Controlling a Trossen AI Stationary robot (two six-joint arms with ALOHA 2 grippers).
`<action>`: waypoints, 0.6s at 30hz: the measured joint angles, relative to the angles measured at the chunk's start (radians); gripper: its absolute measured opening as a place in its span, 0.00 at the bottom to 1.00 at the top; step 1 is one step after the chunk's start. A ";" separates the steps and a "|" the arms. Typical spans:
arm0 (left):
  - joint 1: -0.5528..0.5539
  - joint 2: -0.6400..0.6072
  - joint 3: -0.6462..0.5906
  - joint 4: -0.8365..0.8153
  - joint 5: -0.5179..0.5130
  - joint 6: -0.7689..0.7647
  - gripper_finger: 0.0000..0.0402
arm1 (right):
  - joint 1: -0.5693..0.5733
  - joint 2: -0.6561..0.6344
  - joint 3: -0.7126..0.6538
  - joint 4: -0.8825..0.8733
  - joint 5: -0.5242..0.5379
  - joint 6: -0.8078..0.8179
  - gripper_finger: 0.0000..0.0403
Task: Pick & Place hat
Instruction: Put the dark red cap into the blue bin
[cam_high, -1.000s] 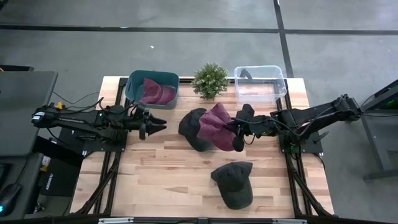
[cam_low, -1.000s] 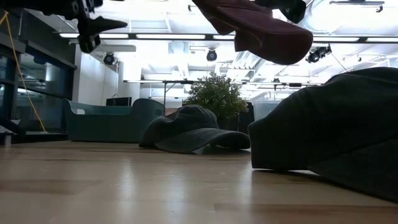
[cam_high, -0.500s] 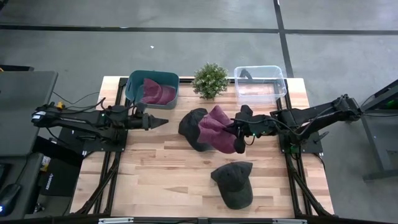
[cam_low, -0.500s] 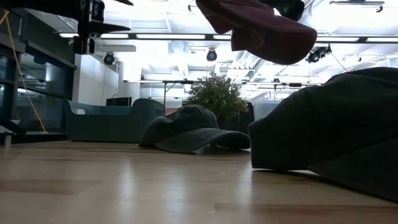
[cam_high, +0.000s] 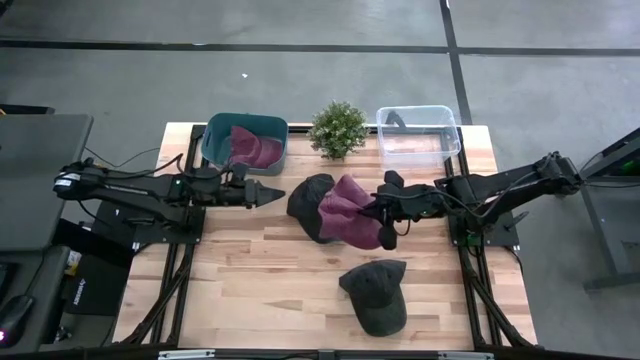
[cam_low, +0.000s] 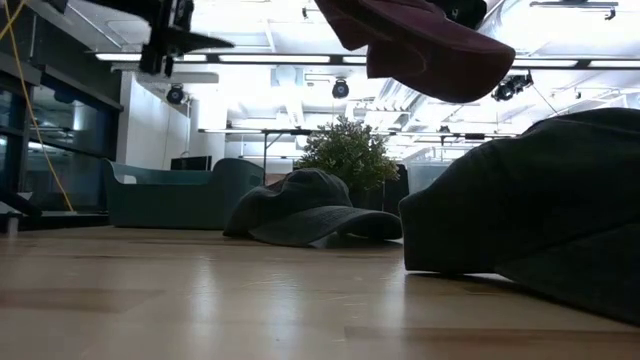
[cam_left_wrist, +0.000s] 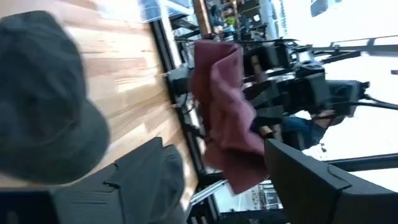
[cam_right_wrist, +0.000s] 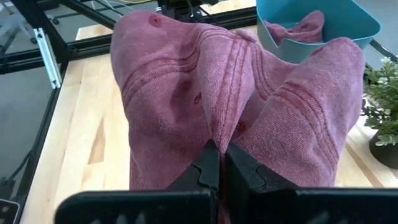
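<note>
Above the dark hat (cam_high: 308, 205) mid-table, right gripper (cam_high: 378, 212) stays pinched on the maroon hat (cam_high: 352, 207), held nearly still. Left gripper (cam_high: 270, 191), fingers well parted, has advanced toward it from the teal bin (cam_high: 214, 135).

High view: overhead, straight down, whole table (cam_high: 250, 290) and both arms in frame. Low view: at tabletop level, looking across into the room, very near a dark cap (cam_low: 540, 205). Right wrist view: close behind the right gripper (cam_right_wrist: 219, 163), filled by the maroon hat (cam_right_wrist: 236, 93) pinched in it. Left wrist view: rolled sideways, looks past the left gripper (cam_left_wrist: 217, 177) toward that hat. All four views share the maroon hat.
</note>
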 joint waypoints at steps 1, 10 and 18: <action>0.000 0.014 0.013 0.002 0.000 -0.003 0.71 | 0.000 0.000 0.000 0.000 -0.005 0.000 0.00; 0.000 0.163 0.129 -0.005 -0.003 -0.030 0.76 | 0.000 0.000 0.000 0.021 -0.022 -0.045 0.00; 0.068 0.289 0.237 0.000 0.056 -0.059 0.76 | 0.000 0.000 0.000 0.031 -0.046 -0.071 0.00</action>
